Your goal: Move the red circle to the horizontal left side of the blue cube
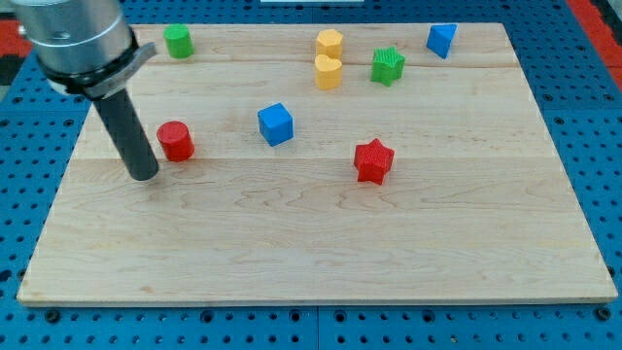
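The small red circle block, probably light, rigid plastic that slid easily on the wooden board, stood left of the blue cube, while my tip, a bare rod that held nothing, rested just left of the red circle block, where it should press the side.

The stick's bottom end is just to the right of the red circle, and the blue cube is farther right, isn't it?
Not quite. The camera view shows my tip to the view's left of the red circle, a little lower, not to its right, with a small gap between them. The rest holds: the blue cube sits farther toward the view's right.
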